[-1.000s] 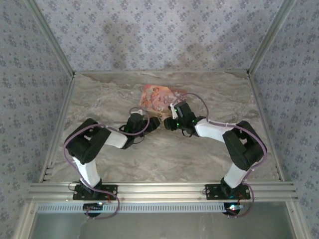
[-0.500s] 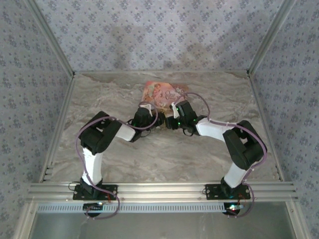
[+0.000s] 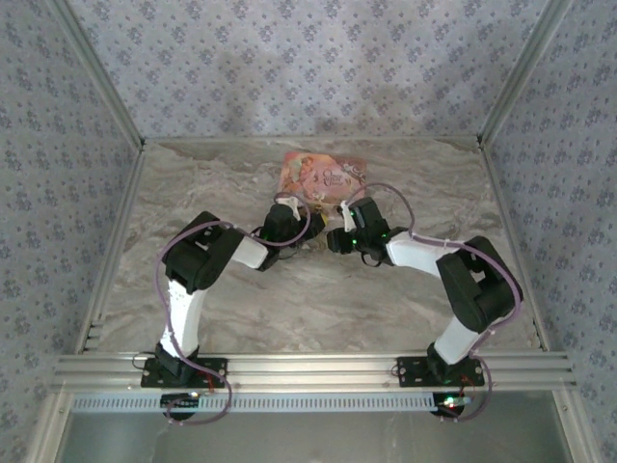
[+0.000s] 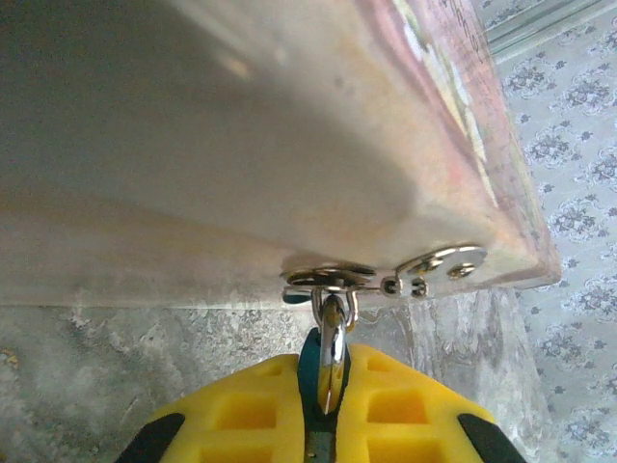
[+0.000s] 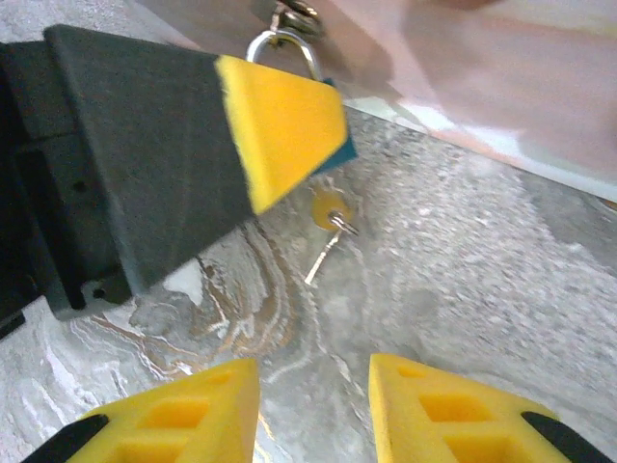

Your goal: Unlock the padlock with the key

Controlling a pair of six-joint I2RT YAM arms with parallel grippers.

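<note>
The padlock [image 4: 311,359] is a tiny blue body with a silvery shackle hooked through the metal latch of the pink box [image 3: 323,174]. My left gripper [image 4: 326,374] is shut on the padlock, its yellow pads pressing both sides. In the right wrist view the shackle [image 5: 284,48] pokes out above the left gripper's yellow pad [image 5: 280,125]. The key [image 5: 328,220], small with a yellow head, lies on the marble table just below that pad. My right gripper [image 5: 313,415] hovers a short way before the key, open with nothing between its fingers.
The marble table [image 3: 318,309] is boxed in by patterned walls and an aluminium rail [image 3: 308,368] at the near edge. The box lies at the back centre. Both wrists [image 3: 313,231] sit close together in front of it.
My left arm has reached forward and right to the middle of the box's front edge and its jaws have shut on the padlock. The box has slid slightly back and right. The right gripper has shifted a little right.
</note>
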